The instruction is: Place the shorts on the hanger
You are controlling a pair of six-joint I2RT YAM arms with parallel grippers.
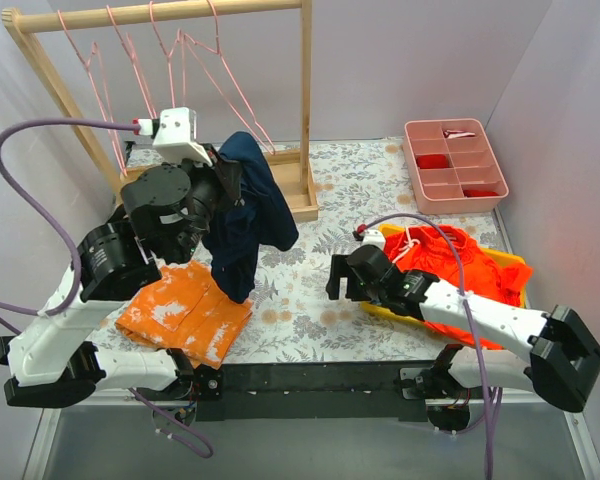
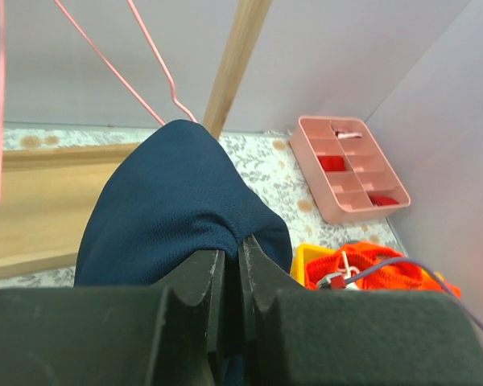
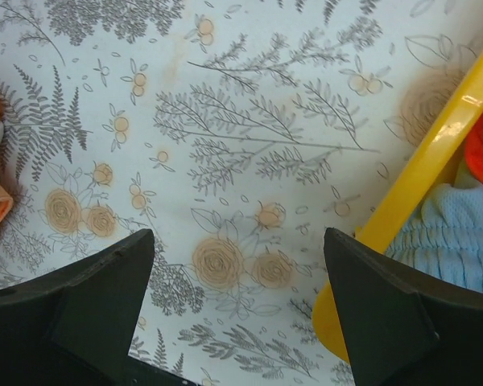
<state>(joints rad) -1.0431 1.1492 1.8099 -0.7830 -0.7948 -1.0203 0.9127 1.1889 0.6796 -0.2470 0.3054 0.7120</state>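
The dark navy shorts (image 1: pixel 246 212) hang from my left gripper (image 1: pixel 223 172), which is raised near the wooden rack and shut on a fold of them; the fabric bulges past the jaws in the left wrist view (image 2: pixel 177 201). Several pink wire hangers (image 1: pixel 185 60) hang on the rack's top rod, above and behind the shorts; one wire (image 2: pixel 145 60) shows just beyond the fabric. My right gripper (image 1: pixel 337 278) is open and empty, low over the flowered tablecloth (image 3: pixel 241 161) beside the yellow bin.
The wooden rack (image 1: pixel 305 110) stands at the back left. An orange cloth with white blotches (image 1: pixel 183 308) lies front left. A yellow bin (image 1: pixel 514 266) with orange-red clothes (image 1: pixel 450 255) sits right. A pink compartment tray (image 1: pixel 453 165) is back right.
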